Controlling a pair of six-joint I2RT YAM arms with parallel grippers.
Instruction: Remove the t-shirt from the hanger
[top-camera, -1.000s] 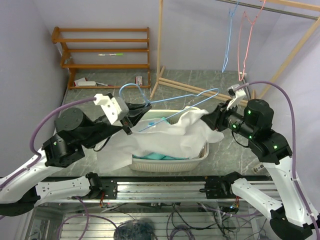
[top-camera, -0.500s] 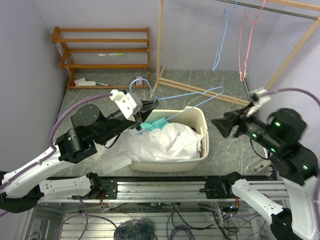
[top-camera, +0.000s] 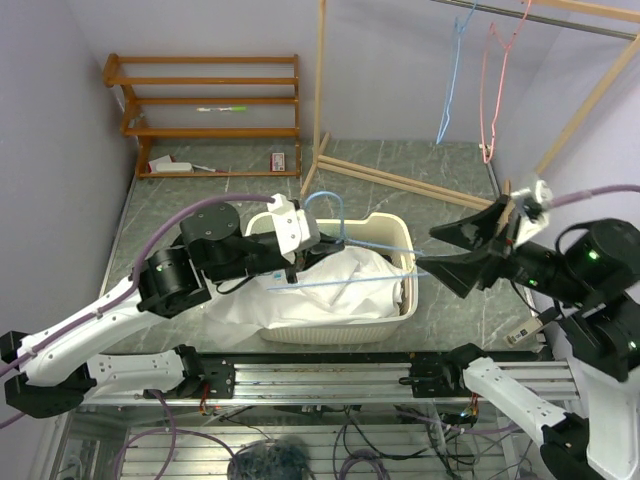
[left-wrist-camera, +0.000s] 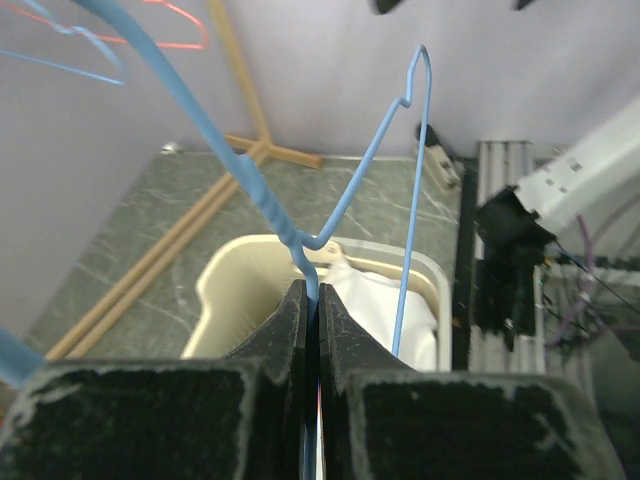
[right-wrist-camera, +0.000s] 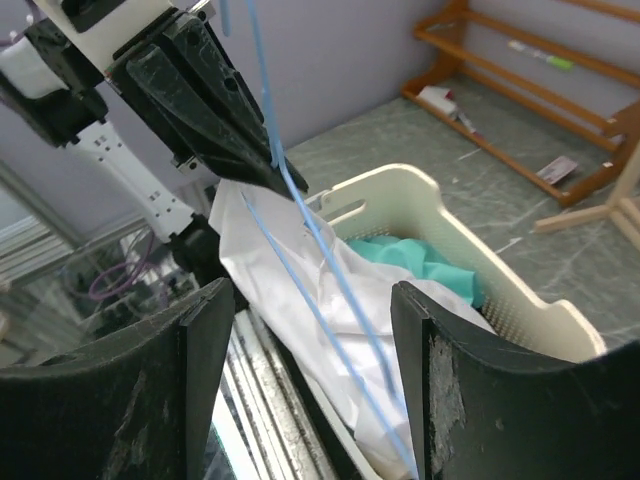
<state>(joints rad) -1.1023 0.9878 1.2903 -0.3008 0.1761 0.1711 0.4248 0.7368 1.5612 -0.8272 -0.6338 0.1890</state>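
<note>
The white t-shirt (top-camera: 330, 290) lies heaped in the cream basket (top-camera: 395, 225) and spills over its front left rim. The blue wire hanger (top-camera: 370, 243) is bare and hangs above the shirt. My left gripper (top-camera: 300, 262) is shut on the hanger's neck, as the left wrist view (left-wrist-camera: 312, 295) shows, with the hanger (left-wrist-camera: 400, 200) reaching out over the t-shirt (left-wrist-camera: 385, 300). My right gripper (top-camera: 455, 252) is open and empty, raised right of the basket. In the right wrist view it (right-wrist-camera: 311, 290) frames the hanger (right-wrist-camera: 300, 200) and the t-shirt (right-wrist-camera: 290, 306).
A teal garment (right-wrist-camera: 420, 260) lies in the basket under the shirt. A wooden clothes rack (top-camera: 320, 100) stands behind, with a blue hanger (top-camera: 450, 90) and a red hanger (top-camera: 490, 90) on its rail. A wooden shelf (top-camera: 200, 100) stands at the back left.
The t-shirt has dropped into the basket. My right gripper let go of it, opened and drew back right. My left gripper carried the hanger right, over the basket.
</note>
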